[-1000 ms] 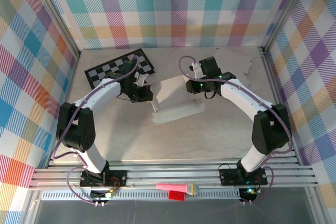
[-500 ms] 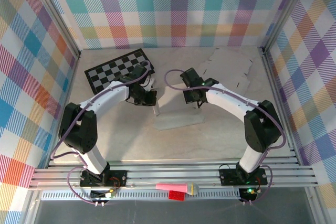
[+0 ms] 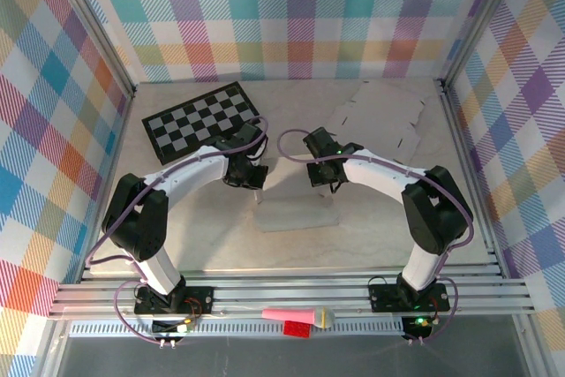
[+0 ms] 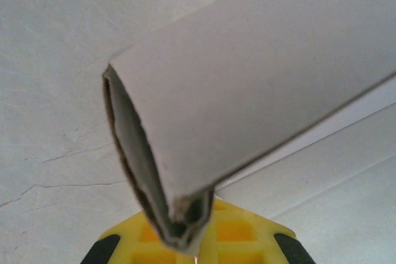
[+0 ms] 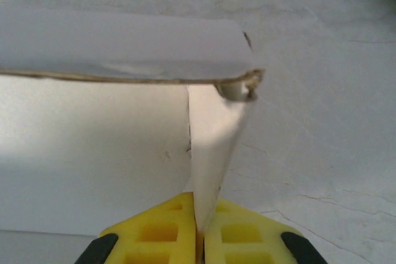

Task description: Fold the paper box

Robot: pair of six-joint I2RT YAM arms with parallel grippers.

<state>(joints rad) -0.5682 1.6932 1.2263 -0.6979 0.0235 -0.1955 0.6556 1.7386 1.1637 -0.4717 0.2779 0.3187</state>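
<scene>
Mid-fold, table centre. Pinched tight: paper box wall in left gripper, flap in right gripper. Next, prob.: press crease flat.

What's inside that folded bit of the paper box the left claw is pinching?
The paper box fold is hollow: a narrow, shadowed gap between two layers, nothing in it near the opening, squeezed shut at the left gripper. Deeper in, the paper hides it.
</scene>
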